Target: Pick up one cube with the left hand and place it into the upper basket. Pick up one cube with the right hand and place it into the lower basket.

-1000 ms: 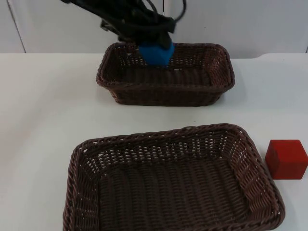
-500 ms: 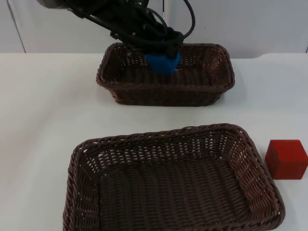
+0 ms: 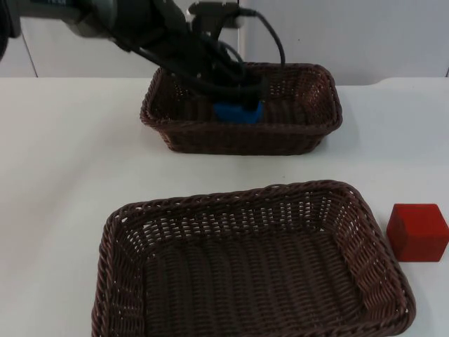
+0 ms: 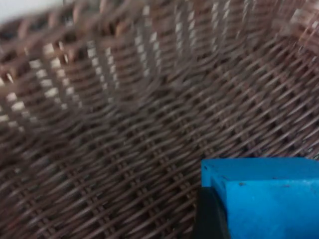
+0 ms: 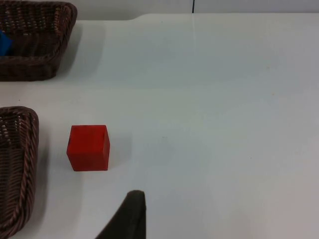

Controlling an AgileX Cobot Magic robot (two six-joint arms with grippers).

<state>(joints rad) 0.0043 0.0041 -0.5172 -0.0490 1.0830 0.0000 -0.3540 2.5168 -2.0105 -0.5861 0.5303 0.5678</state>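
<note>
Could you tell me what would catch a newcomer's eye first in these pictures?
Probably the blue cube, held low inside the upper basket by the left tool. Next, the red cube sitting on the white table just right of the lower basket, apart from it.

1. The bench [image 3: 70, 175] is white and smooth, with an even, soft light on it.
2. Behind the bench stands a pale grey partition wall [image 3: 365, 31].
3. A thin dark vertical seam [image 5: 193, 6] divides the wall panels.
</note>
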